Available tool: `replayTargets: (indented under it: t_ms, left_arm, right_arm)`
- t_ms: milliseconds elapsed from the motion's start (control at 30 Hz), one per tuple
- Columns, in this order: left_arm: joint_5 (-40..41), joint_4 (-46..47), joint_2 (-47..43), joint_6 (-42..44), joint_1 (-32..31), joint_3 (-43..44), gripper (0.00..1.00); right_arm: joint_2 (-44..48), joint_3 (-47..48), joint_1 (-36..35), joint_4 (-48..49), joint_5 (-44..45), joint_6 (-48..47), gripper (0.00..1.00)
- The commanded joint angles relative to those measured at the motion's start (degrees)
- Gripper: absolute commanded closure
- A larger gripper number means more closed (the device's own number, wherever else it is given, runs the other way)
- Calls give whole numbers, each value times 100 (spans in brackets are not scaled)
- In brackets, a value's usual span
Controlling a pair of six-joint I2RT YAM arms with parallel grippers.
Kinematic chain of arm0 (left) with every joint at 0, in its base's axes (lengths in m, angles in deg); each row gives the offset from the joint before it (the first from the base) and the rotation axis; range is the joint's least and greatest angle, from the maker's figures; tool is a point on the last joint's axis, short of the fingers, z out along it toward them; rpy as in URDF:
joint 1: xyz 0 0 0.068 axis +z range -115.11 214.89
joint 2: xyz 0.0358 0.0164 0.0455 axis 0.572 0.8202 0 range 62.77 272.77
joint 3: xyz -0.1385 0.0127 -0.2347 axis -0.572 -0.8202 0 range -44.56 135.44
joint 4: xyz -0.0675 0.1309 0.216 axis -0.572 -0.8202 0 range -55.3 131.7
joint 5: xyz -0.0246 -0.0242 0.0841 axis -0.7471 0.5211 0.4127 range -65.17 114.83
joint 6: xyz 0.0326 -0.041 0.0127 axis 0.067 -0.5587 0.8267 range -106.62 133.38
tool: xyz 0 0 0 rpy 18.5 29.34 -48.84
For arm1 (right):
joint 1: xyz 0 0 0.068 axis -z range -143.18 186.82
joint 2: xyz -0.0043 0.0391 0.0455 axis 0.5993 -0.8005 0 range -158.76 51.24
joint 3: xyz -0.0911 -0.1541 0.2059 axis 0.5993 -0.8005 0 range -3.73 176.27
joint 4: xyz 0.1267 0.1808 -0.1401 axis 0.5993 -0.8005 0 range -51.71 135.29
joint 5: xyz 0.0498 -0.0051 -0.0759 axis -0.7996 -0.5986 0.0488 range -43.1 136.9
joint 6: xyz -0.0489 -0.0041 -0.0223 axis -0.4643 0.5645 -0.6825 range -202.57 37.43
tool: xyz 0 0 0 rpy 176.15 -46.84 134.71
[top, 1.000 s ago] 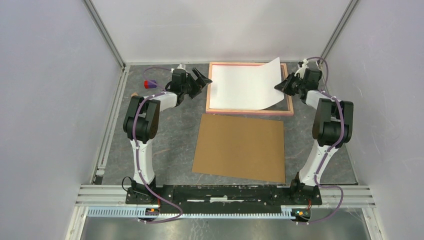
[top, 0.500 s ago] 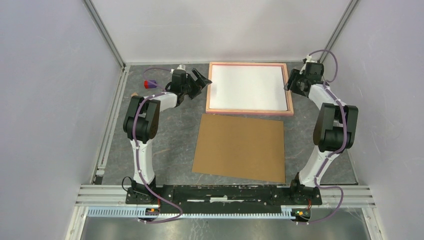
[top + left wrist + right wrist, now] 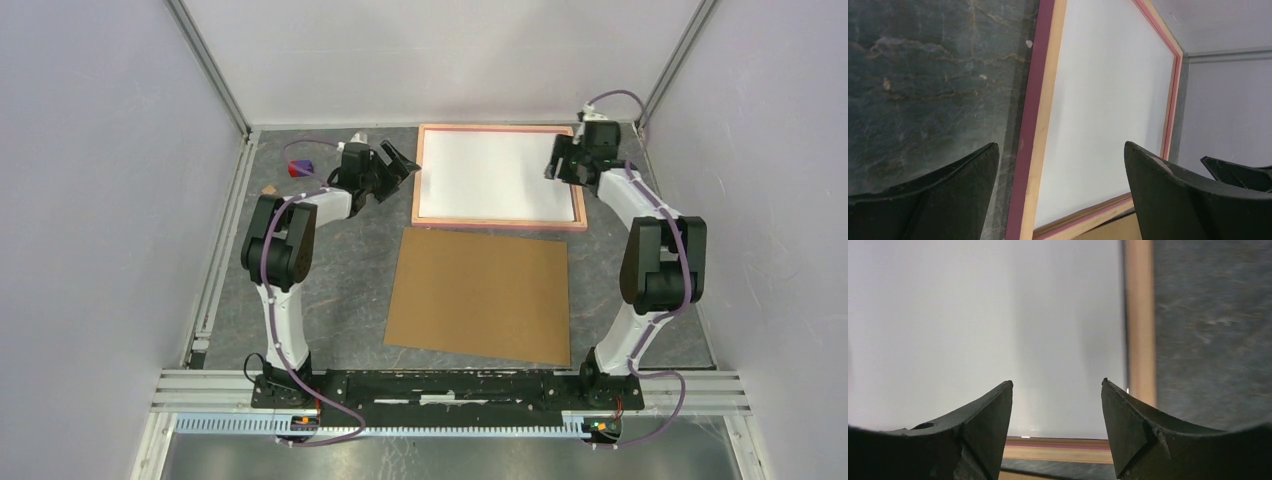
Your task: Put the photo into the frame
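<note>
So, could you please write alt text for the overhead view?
The photo, white side up, lies inside the pink frame. The right tool hovers open over its right edge, the left tool open beside its left edge; a brown backing board lies nearer the viewer.

photo [image 3: 495, 175] lies white back up, printed side hidden. from above, right gripper [image 3: 560, 162] covers part of the frame [image 3: 497, 225] at its right rail. red and purple object [image 3: 300, 168] at far left is too small to identify. left wrist view shows only a sliver of board [image 3: 1108, 231].
</note>
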Motion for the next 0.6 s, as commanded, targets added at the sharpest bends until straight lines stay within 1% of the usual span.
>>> replayTargets:
  t_ms: [0,67,133,200,267,333,367,433,567]
  left_arm:
    - [240,226,-820,-132,54,-663,0]
    - [150,604,-1191,-304,93,-1305,0]
    - [54,658,-1619,-259,74,-1888,1]
    - [-84,645,-2106,-200,46,-2511,1]
    - [-171,601,-2656,-140,2,-3114,1]
    - [-153,216,-3200,-123,-7,-3552,2]
    - [-16,-68,-3482,-208,-20,-3725,3]
    - [342,-871,-3983,-454,-79,-3988,2]
    - [464,-1152,-4845,-588,-151,-4604,1]
  right_arm:
    - [160,323,-924,305,-505,58,29]
    - [152,385,-1376,346,-731,158,29]
    - [262,290,-1749,421,-955,316,28]
    - [524,-70,-2021,637,-1124,461,27]
    - [889,-476,-2206,694,-1075,495,27]
    - [1254,-1030,-2293,697,-1143,503,26]
    - [1456,-1433,-2302,750,-1206,503,26]
    - [1909,-2249,-2303,770,-1223,427,26]
    - [2999,-3599,-2296,452,-560,157,25]
